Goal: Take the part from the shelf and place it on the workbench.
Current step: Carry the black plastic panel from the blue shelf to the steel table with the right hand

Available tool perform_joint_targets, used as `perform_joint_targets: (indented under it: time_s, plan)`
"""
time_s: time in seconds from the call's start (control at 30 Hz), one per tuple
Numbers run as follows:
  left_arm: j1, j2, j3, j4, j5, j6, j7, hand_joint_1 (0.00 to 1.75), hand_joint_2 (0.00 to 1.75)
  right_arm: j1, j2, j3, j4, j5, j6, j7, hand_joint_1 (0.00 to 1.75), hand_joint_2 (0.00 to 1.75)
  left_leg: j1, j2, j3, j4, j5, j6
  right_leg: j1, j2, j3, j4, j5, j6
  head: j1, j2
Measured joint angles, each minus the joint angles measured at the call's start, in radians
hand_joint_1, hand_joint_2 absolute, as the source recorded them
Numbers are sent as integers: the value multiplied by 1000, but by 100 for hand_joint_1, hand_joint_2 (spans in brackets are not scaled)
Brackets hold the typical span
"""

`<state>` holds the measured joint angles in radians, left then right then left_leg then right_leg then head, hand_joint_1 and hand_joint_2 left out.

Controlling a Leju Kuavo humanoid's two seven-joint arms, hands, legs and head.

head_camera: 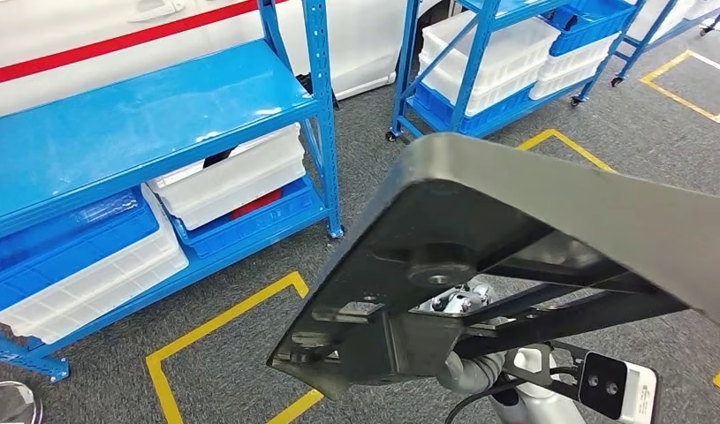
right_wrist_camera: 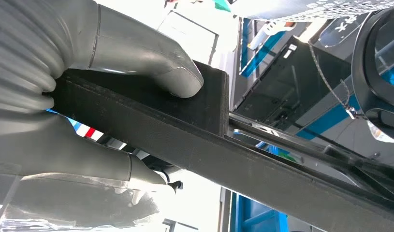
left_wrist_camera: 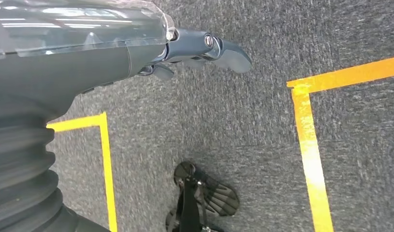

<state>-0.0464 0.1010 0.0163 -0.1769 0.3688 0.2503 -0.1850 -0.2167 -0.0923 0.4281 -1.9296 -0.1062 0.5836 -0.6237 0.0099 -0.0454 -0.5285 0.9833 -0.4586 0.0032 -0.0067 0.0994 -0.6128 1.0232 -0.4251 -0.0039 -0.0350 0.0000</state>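
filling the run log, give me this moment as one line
stage: carrying | right hand: grips dark part | left hand: holds nothing, hangs over carpet floor | blue shelf: beside robot | workbench: not seen

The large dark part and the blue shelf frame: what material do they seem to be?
Large dark grey part: probably moulded plastic, matt, with a fine grain and rounded edges. Blue shelf frame: likely painted steel, glossy, with punched holes along the post.

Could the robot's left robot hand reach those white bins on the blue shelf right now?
Probably not as it stands. The left robot hand hangs low over the grey carpet, and the white bins sit apart, tucked under the blue shelf.
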Motion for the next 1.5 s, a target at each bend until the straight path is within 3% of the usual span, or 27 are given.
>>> perform_joint_targets:
  time_s: [0.03,0.1,0.17,0.2,0.23,0.27,0.33,0.4,0.47,0.53,0.6,0.67,0.7,0.73,0.77,0.83,0.9,0.97,1.0,1.07,1.13,1.2,1.23,1.27,1.37,1.43,1.5]
  plan:
    - [0,0,0,0,0,0,0,0,175,-4,0,4,2,-1,-1,0,175,175,1,13,0,-5,4,7,2,-26,-15,30,-21,3,0,0]
    - [3,0,1,0,0,1,1,0,175,-12,0,11,7,-2,-2,0,175,175,-2,39,-4,-8,8,14,3,-79,-71,148,-89,7,0,0]
    - [6,1,3,0,1,5,4,0,175,-17,0,18,14,-4,-6,0,175,175,-5,65,-8,-6,8,15,-1,-92,-123,266,-134,11,0,0]
    - [6,1,5,0,2,9,8,0,175,-21,0,21,18,-4,-9,0,175,175,-6,78,-10,-5,8,15,-2,-94,-126,280,-130,12,0,0]
    - [5,1,6,0,1,14,13,0,175,-27,0,25,21,-5,-15,0,175,175,-6,91,-10,-3,7,15,-3,-99,-107,250,-109,12,0,0]
    - [4,1,7,0,0,19,18,0,175,-34,0,30,24,-6,-20,0,175,175,-7,102,-10,-2,6,13,-3,-108,-69,185,-77,11,0,0]
    - [2,2,7,0,-6,25,25,0,175,-50,2,41,28,-7,-35,0,175,175,-10,120,-9,3,2,6,3,-149,7,45,-36,1,0,0]
    - [1,2,7,0,-15,26,27,0,175,-59,5,53,30,-7,-53,0,175,175,-14,136,-9,5,-1,-4,10,-166,32,-8,-31,-11,0,0]
    - [0,3,7,0,-23,26,29,0,175,-61,7,64,31,-5,-69,0,175,175,-15,150,-7,5,-2,-14,12,-145,28,-10,-25,-21,0,0]
    - [0,3,6,0,-31,23,28,0,175,-62,9,74,31,-3,-81,0,175,175,-11,125,-16,32,-26,-26,8,-125,27,-15,-18,-33,0,0]
    - [2,5,6,0,-42,15,25,0,175,-60,11,84,31,3,-95,0,175,175,-6,75,-62,140,-91,-34,5,-105,26,-18,-13,-42,0,0]
    - [5,6,4,0,-52,5,21,0,175,-50,13,92,31,13,-110,0,175,175,-5,56,-125,277,-147,-37,7,-83,23,-18,-10,-46,0,0]
    - [6,7,2,0,-56,1,20,0,175,-43,13,95,31,17,-116,0,175,175,-5,54,-141,309,-150,-37,8,-70,22,-17,-9,-47,0,0]
    - [7,7,0,0,-60,-2,20,0,175,-35,13,97,30,19,-121,0,175,175,-5,53,-137,297,-132,-35,9,-57,22,-16,-9,-47,0,0]
    - [7,7,-2,0,-63,-4,21,0,175,-28,13,98,29,20,-125,0,175,175,-5,48,-114,244,-96,-33,9,-43,23,-14,-9,-46,0,0]
    - [8,9,-6,0,-68,-7,22,0,175,-19,13,99,26,21,-130,0,175,175,-3,12,-47,95,-28,-27,10,-19,21,-9,-8,-42,0,0]
    - [7,11,-13,0,-70,-12,20,0,175,-10,12,99,23,24,-132,0,175,175,-2,-15,-13,19,-6,-20,9,2,14,-6,-4,-32,0,0]
    - [3,13,-17,0,-73,-20,15,0,175,2,10,99,18,29,-140,0,175,175,-4,-4,-11,13,-4,-12,7,21,6,-8,2,-18,0,0]
    - [1,14,-19,0,-76,-26,11,0,175,9,8,99,14,33,-145,0,175,175,-4,8,-11,9,0,-5,7,16,3,-4,0,-14,0,0]
    - [1,14,-21,0,-81,-38,0,0,175,24,2,98,2,44,-159,0,175,175,-1,31,-11,-1,8,9,10,-29,-24,50,-38,-7,0,0]
    - [5,14,-23,0,-88,-48,-9,0,175,39,-4,96,-9,56,-169,0,175,175,-2,55,-15,-5,11,16,9,-78,-83,177,-109,-1,0,0]
    - [7,14,-27,0,-92,-53,-12,0,175,55,-10,96,-15,63,-174,0,175,175,-3,79,-17,-4,11,16,3,-89,-129,280,-146,5,0,0]
    - [7,14,-29,0,-93,-54,-13,0,175,61,-13,96,-17,66,-176,0,175,175,-4,92,-18,-3,10,15,1,-92,-126,279,-136,7,0,0]
    - [6,13,-31,0,-96,-55,-13,0,175,65,-16,95,-20,68,-179,0,175,175,-4,104,-18,-2,9,14,-1,-100,-99,234,-110,9,0,0]
    - [1,12,-42,0,-109,-55,0,0,175,62,-22,92,-29,66,-187,0,175,175,-7,134,-17,6,2,2,2,-152,15,32,-39,2,0,0]
    - [-3,12,-46,0,-117,-49,15,0,175,53,-27,88,-30,56,-193,0,175,175,-11,151,-14,10,-2,-9,8,-158,30,-4,-37,-9,0,0]
    - [-10,12,-49,-1,-120,-43,24,0,175,43,-32,85,-30,47,-196,0,175,175,-7,160,-12,12,-5,-22,8,-135,28,-8,-32,-21,0,0]
